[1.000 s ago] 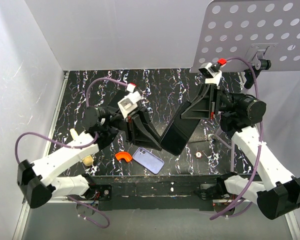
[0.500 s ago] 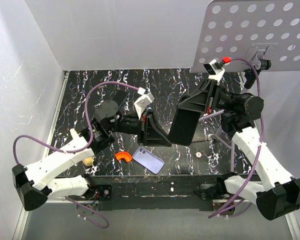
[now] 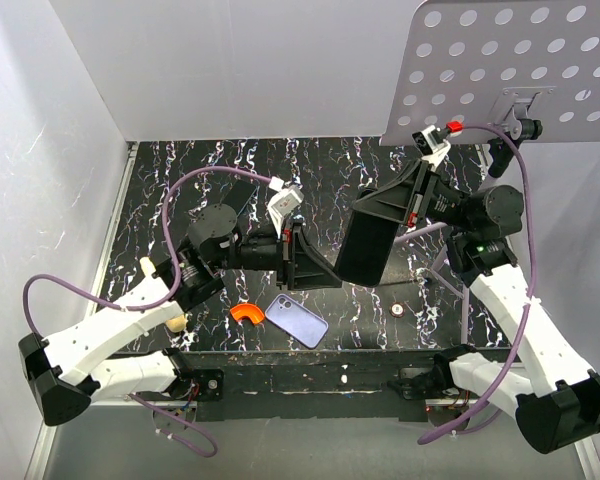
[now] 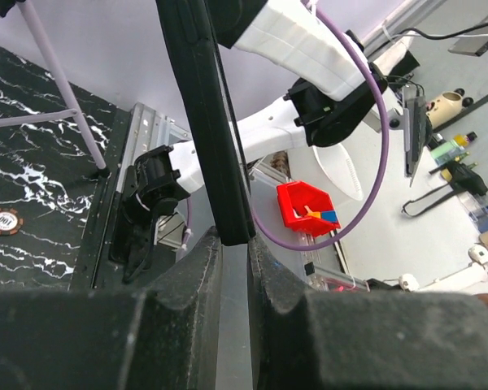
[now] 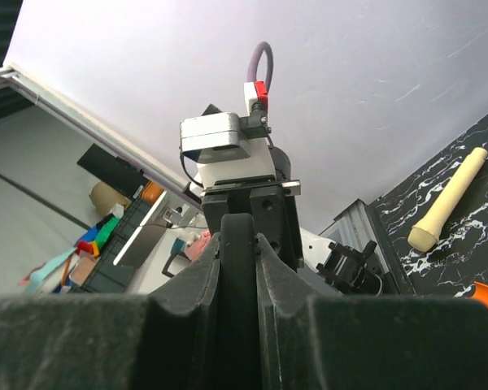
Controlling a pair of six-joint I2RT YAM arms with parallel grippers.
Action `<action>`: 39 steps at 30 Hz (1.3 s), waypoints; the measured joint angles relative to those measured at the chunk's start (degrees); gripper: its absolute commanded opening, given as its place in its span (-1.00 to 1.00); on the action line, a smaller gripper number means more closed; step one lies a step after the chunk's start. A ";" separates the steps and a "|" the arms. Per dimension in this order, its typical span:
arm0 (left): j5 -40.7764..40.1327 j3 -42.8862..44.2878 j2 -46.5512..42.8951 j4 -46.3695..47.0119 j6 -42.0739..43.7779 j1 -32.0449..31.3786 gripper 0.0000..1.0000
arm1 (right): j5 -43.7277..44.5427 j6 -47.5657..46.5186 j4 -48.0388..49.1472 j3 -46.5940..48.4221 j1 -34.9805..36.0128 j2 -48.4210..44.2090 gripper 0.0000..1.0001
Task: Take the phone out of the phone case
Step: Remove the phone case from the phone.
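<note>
A black slab (image 3: pixel 368 245), the phone in its case, hangs in the air over the middle of the marbled table (image 3: pixel 230 170); I cannot tell phone from case. My right gripper (image 3: pixel 377 207) is shut on its upper part, and in the right wrist view the slab's edge (image 5: pixel 237 231) sits clamped between the right gripper's (image 5: pixel 237 244) pads. My left gripper (image 3: pixel 330 280) reaches in from the left and pinches the slab's lower left corner. In the left wrist view the slab (image 4: pixel 203 97) rises edge-on from the left gripper's (image 4: pixel 234 244) tips.
A purple phone-shaped piece with camera lenses (image 3: pixel 297 320) lies flat near the front edge beside an orange curved piece (image 3: pixel 246 312). A round token (image 3: pixel 397 310) lies to the right. A wooden pestle (image 5: pixel 447 203) lies at the left. A perforated grey plate (image 3: pixel 510 60) on a stand overhangs the back right.
The slab has swung from tilted to nearly upright. My left gripper has moved right and turned toward its lower corner. The right wrist has stayed at about the same height.
</note>
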 measured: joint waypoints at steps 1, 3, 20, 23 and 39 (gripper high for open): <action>-0.61 0.00 -0.20 -0.63 -0.02 0.00 -1.00 | 0.50 0.04 -0.26 -0.39 0.00 -0.11 -0.97; -2.03 0.00 -0.59 -2.54 -0.07 0.00 -1.00 | 1.29 0.20 -0.33 -1.25 0.00 -0.28 -0.97; -12.48 -0.57 -3.74 -5.92 -3.06 -0.02 -1.00 | 8.07 5.55 7.65 -5.18 -0.24 -0.44 -0.97; -7.65 -0.83 -2.73 -1.75 -2.38 0.04 -1.00 | 7.04 7.82 9.27 -5.18 -0.39 -0.44 -0.97; 5.53 -2.36 2.45 1.38 0.15 2.32 0.47 | 3.37 -2.23 -8.81 -2.36 0.83 -3.26 -0.97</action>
